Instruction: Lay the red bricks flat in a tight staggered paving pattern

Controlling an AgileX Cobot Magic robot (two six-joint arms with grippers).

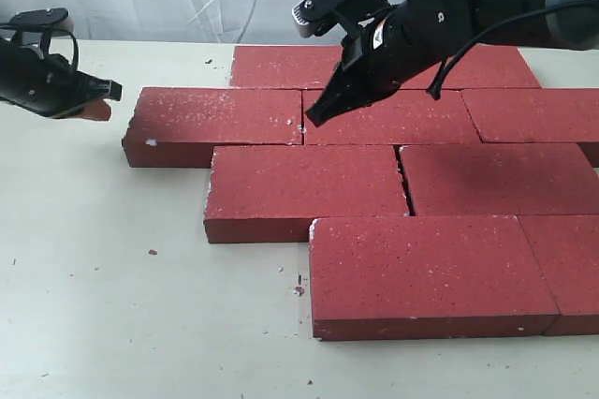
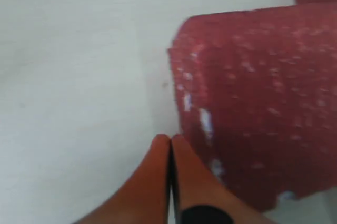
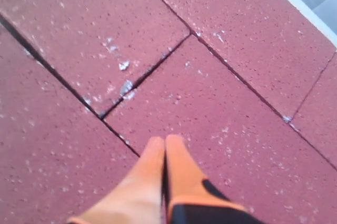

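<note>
- The red bricks (image 1: 393,174) are dark red slabs speckled with white, with chipped pale edges, each longer than it is wide.
- Nine lie flat on the pale table (image 1: 94,277) in four rows, and each row's cross joints are offset from those of the next.
- Most joints are tight. A dark crack shows between the two bricks of the third row.
- The end brick (image 1: 215,123) is the outermost one of the second row and sticks out past the rows on either side of it.
- The right gripper (image 1: 316,116) is over the joint at the end brick's inner short end. Its orange fingertips (image 3: 158,153) are pressed together with nothing between them. They do not touch the brick surface.
- The left gripper (image 1: 105,97) is off the end brick's outer short end, over bare table. Its tips are closed on each other and empty. A strip of table shows between it and the brick.
- The right arm slants steeply down toward the end brick from the far side of the rows, with a black cable looping along it.
- The left arm slants steeply down, pointing at the end brick.
- A few red crumbs (image 1: 299,288) lie on the table in front of the end brick, beside the nearest row.
</note>
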